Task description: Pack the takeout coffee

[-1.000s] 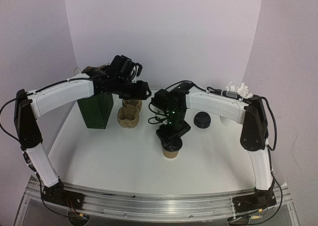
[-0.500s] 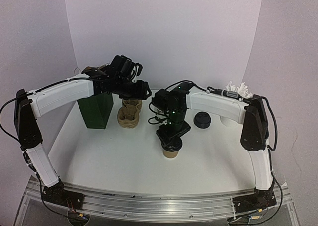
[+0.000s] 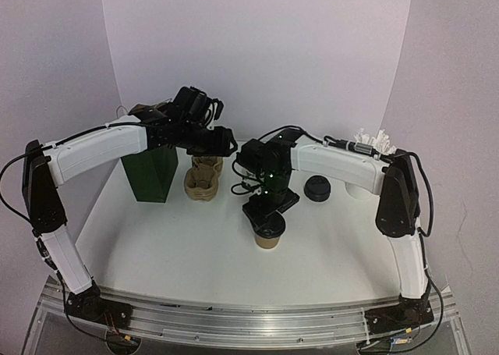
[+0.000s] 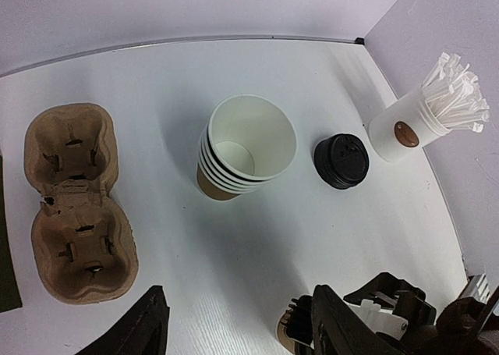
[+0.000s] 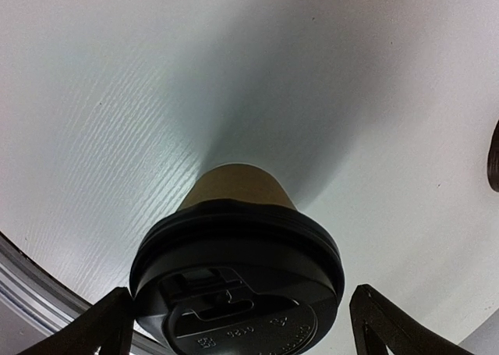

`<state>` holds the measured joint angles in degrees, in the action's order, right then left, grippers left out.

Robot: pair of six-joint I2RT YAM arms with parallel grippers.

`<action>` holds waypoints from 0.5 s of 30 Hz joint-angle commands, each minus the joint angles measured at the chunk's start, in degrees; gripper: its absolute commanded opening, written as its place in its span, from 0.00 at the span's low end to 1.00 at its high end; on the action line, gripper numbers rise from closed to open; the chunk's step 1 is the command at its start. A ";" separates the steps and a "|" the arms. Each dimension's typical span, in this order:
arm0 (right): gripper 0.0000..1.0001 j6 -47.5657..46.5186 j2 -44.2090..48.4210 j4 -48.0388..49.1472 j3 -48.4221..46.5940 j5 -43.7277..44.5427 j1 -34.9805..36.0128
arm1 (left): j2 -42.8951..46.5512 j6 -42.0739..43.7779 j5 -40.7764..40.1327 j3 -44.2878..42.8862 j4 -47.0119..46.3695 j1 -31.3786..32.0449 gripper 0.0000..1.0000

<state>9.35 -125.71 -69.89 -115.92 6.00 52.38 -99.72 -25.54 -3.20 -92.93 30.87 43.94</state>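
The takeout coffee [image 5: 234, 277], a brown paper cup under a black dome lid, stands upright on the white table [image 3: 171, 246], near the middle [image 3: 269, 238]. My right gripper [image 3: 267, 214] hovers straight over it, open; in the right wrist view its fingertips [image 5: 109, 324] flank the lid, with a gap on the right side. My left gripper [image 3: 224, 140] hangs high over the back of the table, open and empty [image 4: 242, 335]. In the left wrist view only a sliver of the coffee [image 4: 290, 335] shows under the right arm.
A two-slot pulp cup carrier [image 4: 78, 214] lies at the back left beside a dark green bag [image 3: 152, 172]. A stack of lidless brown cups [image 4: 245, 148], a loose black lid [image 4: 341, 161] and a white cup of wrapped sticks [image 4: 405, 129] stand behind the coffee.
The right gripper's jaws have spread wider around the lid, and the gripper has shifted slightly. The left arm has not moved.
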 commanded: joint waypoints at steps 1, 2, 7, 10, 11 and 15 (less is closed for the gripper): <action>0.97 -0.39 0.00 -0.97 -3.07 0.13 -0.27 | 0.51 -0.46 -0.23 0.85 -2.60 0.18 0.62; 0.98 -0.42 0.30 -0.99 -3.15 0.20 -0.25 | 0.57 -0.58 -0.18 1.03 -2.64 0.18 0.62; 0.98 0.23 2.48 -0.98 -2.85 1.04 -0.29 | 0.23 -1.09 0.67 1.81 -2.69 0.14 0.62; 0.98 1.51 4.77 -0.95 -1.14 1.84 -0.28 | -1.04 -1.15 2.34 1.76 -1.62 0.18 0.62; 0.98 2.06 5.81 -0.99 -0.32 2.00 -0.27 | -1.43 -1.21 2.84 1.87 -1.30 0.18 0.62; 0.98 4.77 9.26 -0.84 3.85 0.98 -0.29 | -2.51 -1.44 6.12 2.63 -0.73 0.18 0.62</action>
<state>10.95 -123.15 -69.89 -114.73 7.15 52.31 -100.79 -26.13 -0.75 -91.34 29.98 43.94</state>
